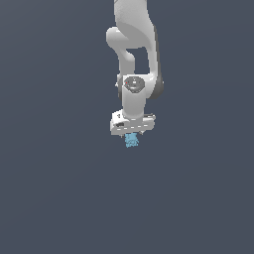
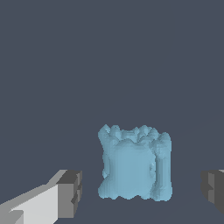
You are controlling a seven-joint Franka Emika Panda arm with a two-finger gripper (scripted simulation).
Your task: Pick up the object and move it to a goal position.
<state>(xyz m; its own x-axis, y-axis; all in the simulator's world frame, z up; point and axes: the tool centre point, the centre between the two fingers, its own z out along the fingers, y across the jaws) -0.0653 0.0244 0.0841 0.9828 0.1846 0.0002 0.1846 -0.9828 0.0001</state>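
The object (image 1: 132, 141) is a tiny light-blue, mottled, blocky lump. In the exterior view it shows just below the white gripper (image 1: 131, 135), in the middle of the picture. In the wrist view the object (image 2: 133, 164) stands between the two grey fingertips (image 2: 70, 192), with a clear gap on each side. The gripper (image 2: 142, 190) is open around the object and does not touch it. In the exterior view the hand hides the fingers.
A plain dark grey surface (image 1: 59, 188) fills the scene around the arm. The white arm (image 1: 134, 59) rises above the gripper to the top of the exterior view. Nothing else is in view.
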